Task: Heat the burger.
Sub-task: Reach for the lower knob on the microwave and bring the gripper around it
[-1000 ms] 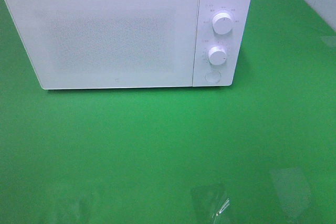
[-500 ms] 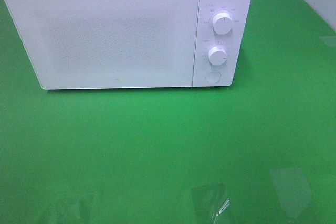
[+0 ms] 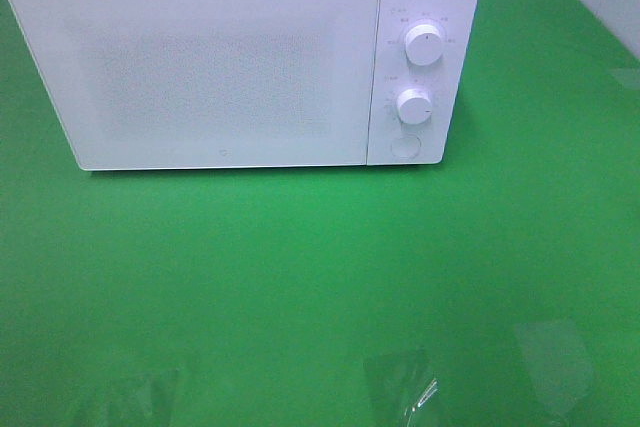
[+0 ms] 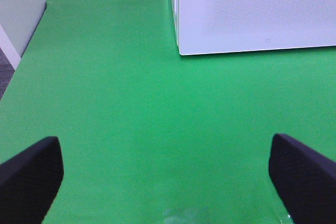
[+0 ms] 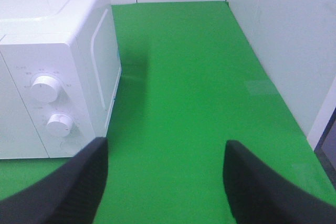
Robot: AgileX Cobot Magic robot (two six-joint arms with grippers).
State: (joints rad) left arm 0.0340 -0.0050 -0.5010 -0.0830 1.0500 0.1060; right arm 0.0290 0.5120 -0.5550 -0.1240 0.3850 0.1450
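Currently the burger shows in none of the three views, so its place cannot be told. The microwave [image 3: 220, 67] has its door [image 3: 200, 72] shut, and the door's frosted white face hides whatever is behind it.

Microwave: white, standing on the far part of the green table cover [image 3: 300, 267]. The control panel is on the right of its front in the high view. It carries an upper knob [image 3: 424, 46], a lower knob [image 3: 413, 105] and below them a round button [image 3: 404, 146].

Left gripper [image 4: 168, 176]: jaws spread as wide as they go. Both black fingers [image 4: 31, 179] sit at the edges of its wrist view with only green cover between them. Nothing held. It faces the door's lower corner on the side away from the panel, well apart from it.

Right gripper [image 5: 165, 182]: fingers [image 5: 73, 182] parted, bare cover between them, nothing held. It faces the panel end of the microwave and the open cover beside it, which runs to a white wall [image 5: 283, 35].

Neither gripper shows in the high view. A few clear, shiny patches [image 3: 400, 392] lie on the cover near its front edge.
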